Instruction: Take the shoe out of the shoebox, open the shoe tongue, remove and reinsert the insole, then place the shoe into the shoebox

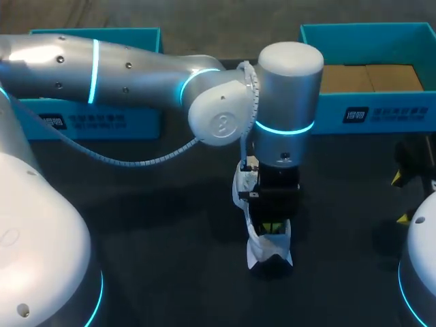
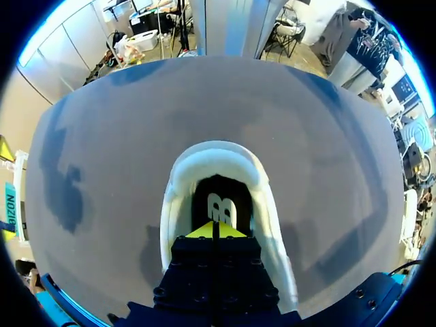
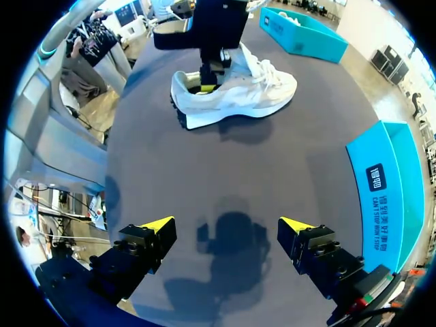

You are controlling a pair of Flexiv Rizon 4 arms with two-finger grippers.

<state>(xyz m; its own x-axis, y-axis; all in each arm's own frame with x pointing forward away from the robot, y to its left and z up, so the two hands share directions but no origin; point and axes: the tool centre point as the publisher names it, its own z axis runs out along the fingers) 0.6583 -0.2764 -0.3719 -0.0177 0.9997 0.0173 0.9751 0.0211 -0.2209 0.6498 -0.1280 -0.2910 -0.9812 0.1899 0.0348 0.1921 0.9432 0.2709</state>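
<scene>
A white sneaker (image 1: 261, 253) lies on the dark table near the middle, its heel toward me. My left arm reaches past the middle and stands over it. The left gripper (image 1: 272, 228) is shut, its yellow tips pressed together inside the shoe's opening at the heel. The left wrist view shows the left gripper (image 2: 216, 230) down inside the white collar (image 2: 266, 204), just above the dark insole (image 2: 219, 204) with a white mark. Whether it pinches anything is hidden. The right wrist view has the sneaker (image 3: 255, 95) side-on, laces up. My right gripper (image 3: 227, 225) hangs open over bare table, well short of the shoe.
A teal shoebox (image 1: 368, 109) with brown cardboard inside stands at the back right. A second teal box (image 1: 95, 119) stands at the back left, behind my left arm. My right arm's base (image 1: 419, 272) sits at the front right corner.
</scene>
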